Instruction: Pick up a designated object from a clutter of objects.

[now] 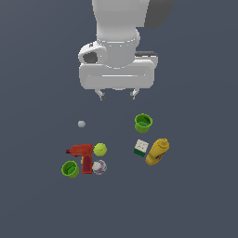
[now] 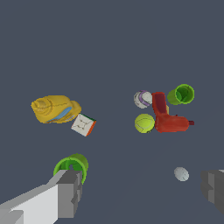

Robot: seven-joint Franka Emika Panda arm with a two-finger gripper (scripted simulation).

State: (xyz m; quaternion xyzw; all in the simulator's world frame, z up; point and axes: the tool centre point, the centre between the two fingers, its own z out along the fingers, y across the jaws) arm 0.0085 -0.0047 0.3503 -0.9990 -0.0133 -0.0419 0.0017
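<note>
The white ball with purple patches (image 1: 99, 167) lies against the grip of the red power drill (image 1: 82, 155), just below the yellow-green ball (image 1: 100, 149). It also shows in the wrist view (image 2: 142, 99), beside the drill (image 2: 168, 118) and the yellow-green ball (image 2: 144, 123). My gripper (image 1: 117, 95) hangs open and empty high above the floor, well back from the clutter; its fingers (image 2: 70, 192) frame the wrist view.
A green cup (image 1: 70, 169) lies by the drill, another green cup (image 1: 143, 122) stands to the exterior view's right. A white-and-green cube (image 1: 140, 147) and yellow mustard bottle (image 1: 157, 151) lie beside it. A tiny grey sphere (image 1: 81, 124) sits apart.
</note>
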